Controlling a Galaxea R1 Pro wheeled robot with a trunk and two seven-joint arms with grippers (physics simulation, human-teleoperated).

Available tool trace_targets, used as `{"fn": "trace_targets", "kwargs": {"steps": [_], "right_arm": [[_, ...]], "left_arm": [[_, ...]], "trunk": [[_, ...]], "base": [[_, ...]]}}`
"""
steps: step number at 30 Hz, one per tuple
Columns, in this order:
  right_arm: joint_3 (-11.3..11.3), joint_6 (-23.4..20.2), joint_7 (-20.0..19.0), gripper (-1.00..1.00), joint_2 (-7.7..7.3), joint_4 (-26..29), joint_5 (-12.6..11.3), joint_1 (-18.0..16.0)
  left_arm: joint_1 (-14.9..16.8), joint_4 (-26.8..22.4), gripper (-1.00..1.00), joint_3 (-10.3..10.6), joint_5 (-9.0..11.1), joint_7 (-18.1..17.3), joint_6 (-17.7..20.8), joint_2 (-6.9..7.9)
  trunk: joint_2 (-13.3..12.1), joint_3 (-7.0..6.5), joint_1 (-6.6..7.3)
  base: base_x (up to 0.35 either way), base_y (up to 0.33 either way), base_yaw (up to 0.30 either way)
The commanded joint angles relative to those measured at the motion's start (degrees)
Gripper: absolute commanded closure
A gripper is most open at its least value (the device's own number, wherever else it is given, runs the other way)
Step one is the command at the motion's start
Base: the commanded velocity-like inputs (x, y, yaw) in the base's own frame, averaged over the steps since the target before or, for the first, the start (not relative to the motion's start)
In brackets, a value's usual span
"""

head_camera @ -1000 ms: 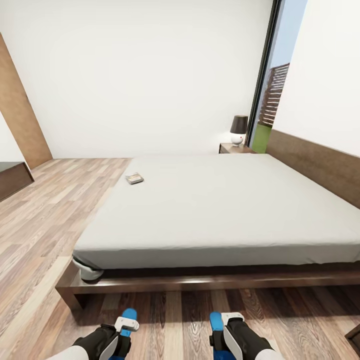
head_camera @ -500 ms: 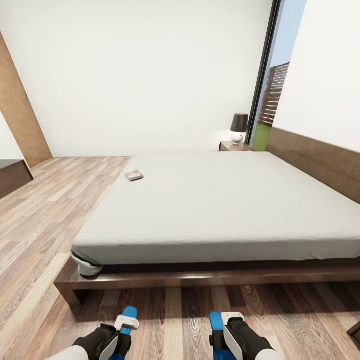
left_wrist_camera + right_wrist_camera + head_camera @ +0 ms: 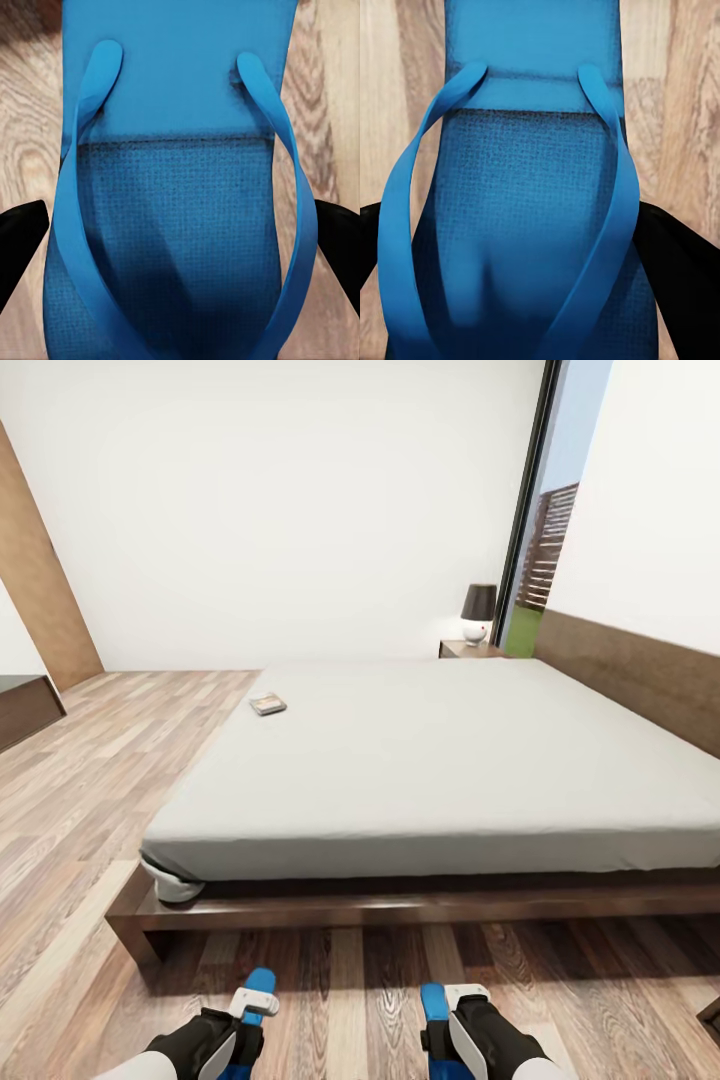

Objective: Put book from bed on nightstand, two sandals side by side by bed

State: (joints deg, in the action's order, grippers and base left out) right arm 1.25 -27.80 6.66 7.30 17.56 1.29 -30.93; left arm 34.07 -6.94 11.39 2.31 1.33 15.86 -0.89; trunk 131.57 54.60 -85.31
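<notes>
The bed point(image 3: 420, 760) with its pale-grey mattress on a dark wooden frame lies ahead of me. The book point(image 3: 268, 704) rests near the mattress's far left corner. A nightstand point(image 3: 468, 650) stands beyond the bed beside the window. At the bottom of the head view, my left gripper point(image 3: 245, 1028) is shut on one blue sandal point(image 3: 260, 986) and my right gripper point(image 3: 448, 1032) on the other sandal point(image 3: 432, 1000), both over the plank floor just short of the bed frame. Each wrist view has a sandal point(image 3: 180, 187) point(image 3: 532, 195) between black fingers point(image 3: 19, 244) point(image 3: 679, 277).
A lamp point(image 3: 478, 615) stands on the nightstand. The headboard point(image 3: 640, 680) runs along the right wall, next to a tall window point(image 3: 545, 550). A low dark cabinet point(image 3: 25, 710) and a wooden panel point(image 3: 40, 590) stand at the left. Open plank floor point(image 3: 90, 790) lies left of the bed.
The whole picture has shifted: bed and book sit a little higher in the view, so the camera has moved. Both grippers keep their hold on the sandals.
</notes>
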Motion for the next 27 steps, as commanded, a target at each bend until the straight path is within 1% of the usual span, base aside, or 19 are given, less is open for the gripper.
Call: {"fn": "trace_targets", "kwargs": {"steps": [1,13,15,17,21,27], "right_arm": [[0.13,-0.28,0.13,1.00,0.02,0.11,0.12,-0.01],[0.16,-0.01,-0.02,1.00,-0.01,0.38,0.17,-0.01],[0.11,0.00,-0.08,1.00,-0.01,1.01,0.15,0.01],[0.04,-0.04,-0.18,1.00,-0.04,3.27,0.13,0.09],[0.05,-0.01,-0.29,1.00,-0.08,4.91,0.12,0.14],[-0.05,0.07,-0.35,1.00,-0.04,5.71,0.12,0.21]], "left_arm": [[0.01,-0.13,1.00,0.39,0.24,0.14,0.22,0.01],[0.03,-0.14,1.00,0.39,0.24,0.08,-0.15,0.01],[0.03,-0.15,1.00,0.39,0.24,0.08,-0.17,0.01],[0.03,-0.16,1.00,0.39,0.24,0.08,-0.18,0.01],[0.03,-0.16,1.00,0.39,0.24,0.08,-0.20,0.01],[0.03,-0.17,1.00,0.39,0.24,0.08,-0.21,0.01]], "trunk": [[0.44,0.24,-0.21],[5.25,2.39,-2.85],[6.05,2.75,-3.29],[6.85,3.11,-3.73],[8.46,3.83,-4.61],[10.87,4.90,-5.92]], "base": [[0.000,0.000,0.000],[0.000,0.000,0.000],[0.000,0.000,0.000],[0.000,0.000,0.000],[0.000,0.000,0.000],[0.000,0.000,0.000]]}}
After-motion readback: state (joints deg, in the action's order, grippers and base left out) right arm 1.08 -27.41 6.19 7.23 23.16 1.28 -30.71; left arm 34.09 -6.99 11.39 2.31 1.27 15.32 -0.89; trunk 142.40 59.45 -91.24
